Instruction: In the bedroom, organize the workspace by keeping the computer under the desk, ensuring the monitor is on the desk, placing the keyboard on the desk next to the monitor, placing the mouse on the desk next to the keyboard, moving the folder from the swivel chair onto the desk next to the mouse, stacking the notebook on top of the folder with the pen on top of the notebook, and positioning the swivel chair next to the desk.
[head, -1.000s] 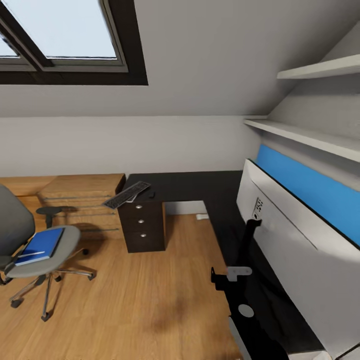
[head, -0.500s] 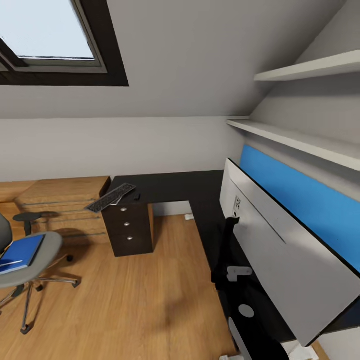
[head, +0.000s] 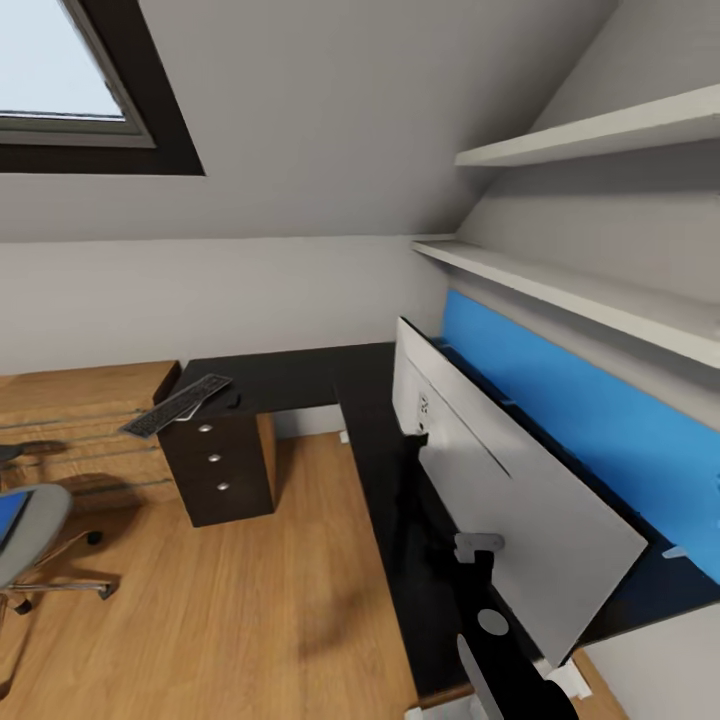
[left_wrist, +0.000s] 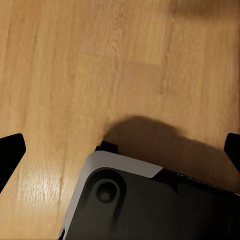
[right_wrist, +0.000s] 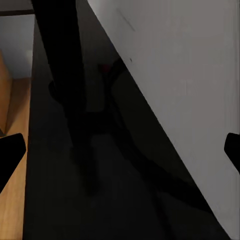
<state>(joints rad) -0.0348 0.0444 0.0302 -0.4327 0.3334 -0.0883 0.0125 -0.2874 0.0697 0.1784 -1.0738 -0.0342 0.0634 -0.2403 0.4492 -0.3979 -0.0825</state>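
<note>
Glossy black desk (head: 300, 378) in an L: 1 wing along the far wall at 11 to 12 o'clock, the other running down toward 5 o'clock under the shelves. Open wood-plank floor (head: 240, 610) inside the L, from 6 to 9 o'clock, bare up to the dark drawer unit (head: 220, 465) with 3 silver knobs. Keyboard (head: 177, 404) at 10 o'clock on the far wing, slanted, 1 end jutting past the desk's edge over the drawers; mouse (head: 234, 401) just beside it, apart. Monitor (head: 500, 490) at 3 to 4 o'clock on the near wing, white back toward the camera, tilted, close before the blue wall panel (head: 590, 420). Swivel chair (head: 30, 525) cut by the frame at 8 o'clock, well apart from the desk, a sliver of the blue folder (head: 8, 515) on its seat. Light-wood chest (head: 80, 420) at 9 o'clock, touching or nearly touching the drawer unit. Skylight (head: 60, 70) at 11 o'clock in the sloped grey ceiling; 2 pale shelves (head: 590, 135) at 2 o'clock.

Left wrist view: left gripper (left_wrist: 120, 150) spread wide, dark fingertips (left_wrist: 10, 152) at both frame sides, nothing held, over plank floor and a grey-rimmed part of the robot.

Right wrist view: right gripper (right_wrist: 120, 150) likewise wide apart and empty, above the black desktop, beside the monitor's white back and black stand (right_wrist: 62, 60).
</note>
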